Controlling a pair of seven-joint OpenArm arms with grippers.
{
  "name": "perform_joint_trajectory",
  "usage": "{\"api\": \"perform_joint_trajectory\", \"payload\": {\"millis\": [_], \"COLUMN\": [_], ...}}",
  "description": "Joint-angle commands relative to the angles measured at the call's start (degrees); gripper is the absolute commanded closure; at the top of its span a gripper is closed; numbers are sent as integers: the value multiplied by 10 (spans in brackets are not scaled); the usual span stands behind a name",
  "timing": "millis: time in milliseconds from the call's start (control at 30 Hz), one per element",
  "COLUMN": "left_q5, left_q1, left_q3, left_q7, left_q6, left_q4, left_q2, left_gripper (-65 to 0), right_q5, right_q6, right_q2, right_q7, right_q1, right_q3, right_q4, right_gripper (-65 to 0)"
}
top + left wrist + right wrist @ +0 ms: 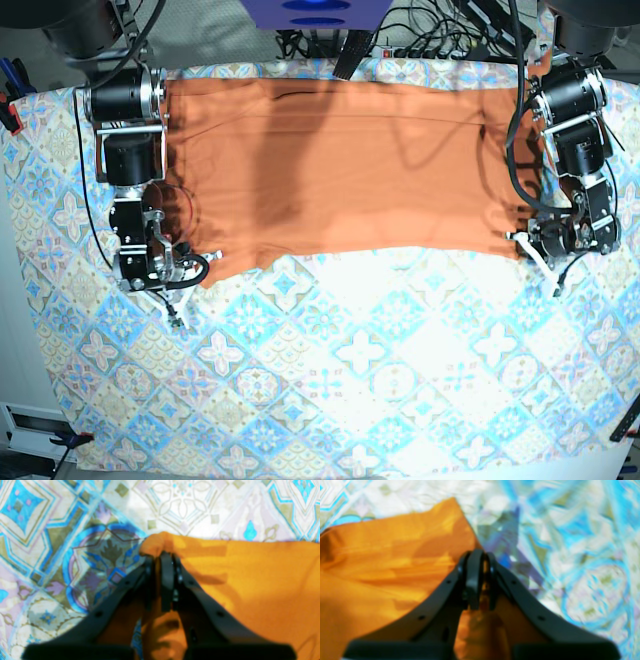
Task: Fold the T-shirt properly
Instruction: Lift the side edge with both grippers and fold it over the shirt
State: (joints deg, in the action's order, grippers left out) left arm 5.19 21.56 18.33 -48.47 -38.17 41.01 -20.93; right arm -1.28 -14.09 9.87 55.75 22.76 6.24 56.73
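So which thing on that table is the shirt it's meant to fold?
Look at the blue-and-beige patterned tablecloth covering the table; across its far half lies a wide, plain orange soft-fabric T-shirt, stretched between the two arms. It is the only unpatterned, single-coloured cloth there, pinched at its near corners by the left end effector and right end effector.

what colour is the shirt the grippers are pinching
Plain orange T-shirt, no print; clearest in the base view.

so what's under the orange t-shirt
The blue-and-beige patterned tablecloth shows all around the plain orange fabric T-shirt and runs beneath it. Whatever else lies under the shirt is covered.
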Motion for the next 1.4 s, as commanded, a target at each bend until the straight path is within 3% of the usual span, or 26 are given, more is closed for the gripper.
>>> {"api": "perform_joint_trajectory", "payload": {"millis": [0, 367, 567, 733, 867, 967, 1267, 1367], "left_q5": [5, 6, 3, -1, -1, -1, -1, -2], "left_q1": [-2, -103, -107, -109, -116, -116, -113, -113], "left_q3": [-4, -3, 46, 47, 47, 46, 46, 46], "left_q7": [-32, -132, -132, -132, -129, -129, -129, -129], "left_q6": [-18, -18, -18, -18, -18, -18, -18, -18], "left_q4": [10, 300, 304, 304, 304, 304, 304, 304], "left_q2": [8, 23, 23, 23, 23, 23, 23, 23], "left_gripper": [-12, -12, -12, -12, -12, -12, -12, -12], "right_q5": [3, 3, 4, 4, 4, 4, 4, 4], "right_q6": [2, 2, 2, 4, 51, 52, 52, 52], "right_q2": [4, 5, 4, 4, 4, 5, 6, 6], "right_q7": [1, 59, 57, 65, 71, 71, 65, 65], "right_q1": [13, -17, -19, -15, -12, -2, 8, 17], "right_q3": [-7, -11, -11, -11, -7, -5, 15, 34], "right_q4": [24, 84, 84, 84, 84, 84, 84, 84], "right_gripper": [-42, -42, -42, -46, -53, -108, -353, -382]}}
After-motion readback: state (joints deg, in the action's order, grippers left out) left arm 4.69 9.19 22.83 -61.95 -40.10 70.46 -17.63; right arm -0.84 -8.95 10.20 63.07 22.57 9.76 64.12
